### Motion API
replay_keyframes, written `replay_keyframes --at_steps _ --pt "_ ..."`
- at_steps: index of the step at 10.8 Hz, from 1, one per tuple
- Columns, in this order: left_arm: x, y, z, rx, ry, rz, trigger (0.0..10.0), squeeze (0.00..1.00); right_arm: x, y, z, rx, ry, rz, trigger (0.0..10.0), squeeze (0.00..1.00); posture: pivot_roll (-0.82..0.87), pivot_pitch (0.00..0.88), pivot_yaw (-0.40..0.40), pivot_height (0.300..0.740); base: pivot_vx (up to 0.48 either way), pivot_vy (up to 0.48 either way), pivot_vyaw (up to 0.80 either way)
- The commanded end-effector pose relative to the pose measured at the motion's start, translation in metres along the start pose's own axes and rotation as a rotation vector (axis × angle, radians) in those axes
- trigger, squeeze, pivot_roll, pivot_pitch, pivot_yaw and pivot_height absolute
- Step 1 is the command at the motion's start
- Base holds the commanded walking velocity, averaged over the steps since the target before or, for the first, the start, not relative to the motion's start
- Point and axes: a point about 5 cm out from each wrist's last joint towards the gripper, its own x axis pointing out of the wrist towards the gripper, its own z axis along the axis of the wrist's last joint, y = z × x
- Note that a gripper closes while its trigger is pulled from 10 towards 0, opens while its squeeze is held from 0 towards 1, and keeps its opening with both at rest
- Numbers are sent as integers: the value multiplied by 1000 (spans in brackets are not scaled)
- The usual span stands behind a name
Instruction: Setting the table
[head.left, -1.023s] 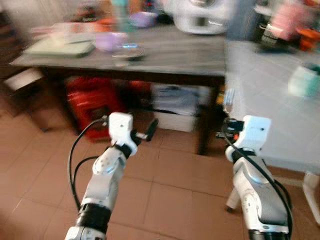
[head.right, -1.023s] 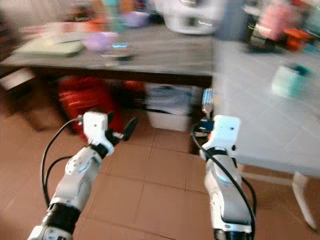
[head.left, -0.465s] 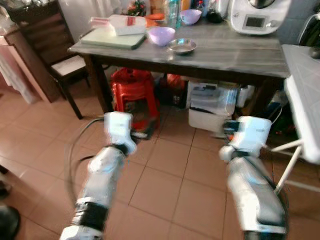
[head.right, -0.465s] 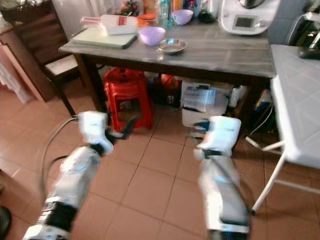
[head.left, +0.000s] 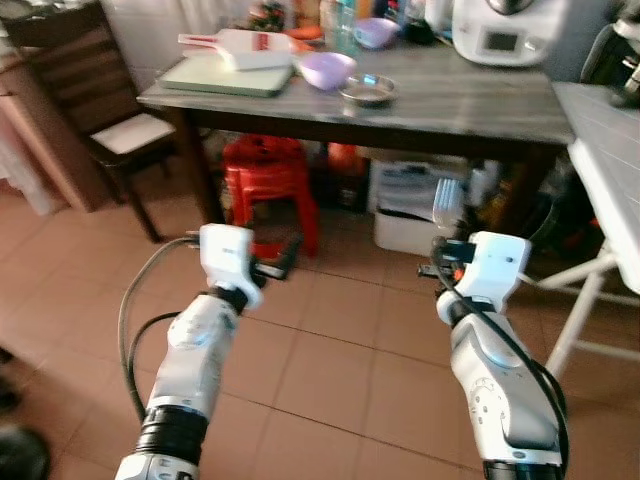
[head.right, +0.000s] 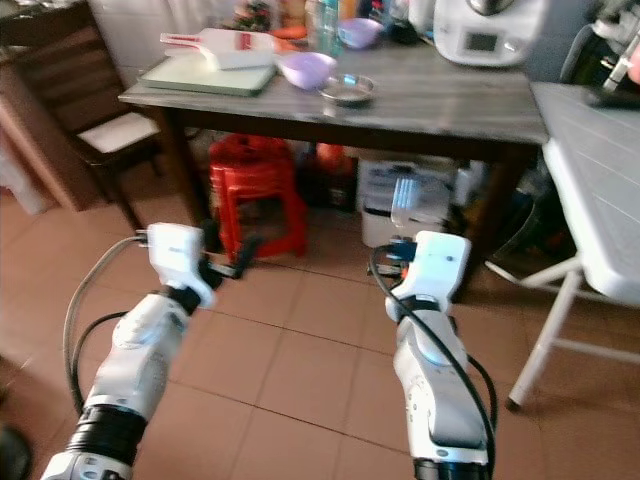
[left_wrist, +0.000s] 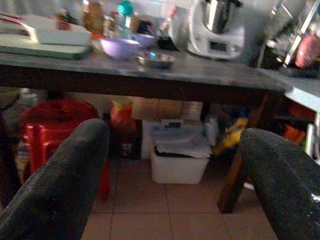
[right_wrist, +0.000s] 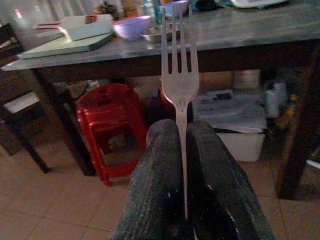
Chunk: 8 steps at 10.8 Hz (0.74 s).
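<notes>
My right gripper (right_wrist: 181, 125) is shut on the handle of a silver fork (right_wrist: 179, 75), tines pointing up and away toward the table. The same fork (head.left: 448, 200) stands above the right wrist in the head views. My left gripper (left_wrist: 172, 135) is open with nothing between its fingers, held at about the same height on the left (head.left: 280, 258). Ahead stands a dark wooden table (head.left: 480, 105) with a purple bowl (head.left: 327, 69), a small metal dish (head.left: 367, 91) and a green board (head.left: 222, 76) on it.
A red stool (head.left: 268, 170) and plastic boxes (head.left: 410, 205) sit under the table. A wooden chair (head.left: 100, 110) stands at the left, a white folding table (head.left: 610, 150) at the right. A white appliance (head.left: 500, 28) is at the table's back. Tiled floor lies between me and the table.
The camera swung left off the white table toward the dark table, and the blur has eased. Both arms keep their pose, and the fork stays in the right gripper.
</notes>
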Motion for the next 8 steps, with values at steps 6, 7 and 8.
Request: replay_keyframes --at_steps 6,7,8 --pt "-1 -7 1 -38 -13 -48 10000 0 0 -2 4 -12 -23 -5 10000 0 -5 41 49 740 312 0 0" --pt "0 -8 1 -40 -13 -51 10000 0 0 -1 4 -10 -23 -5 10000 0 -6 42 50 740 334 0 0" --pt "-1 -8 1 -42 -11 -53 10000 0 0 -2 4 -10 -23 -8 10000 0 -7 44 50 740 330 0 0"
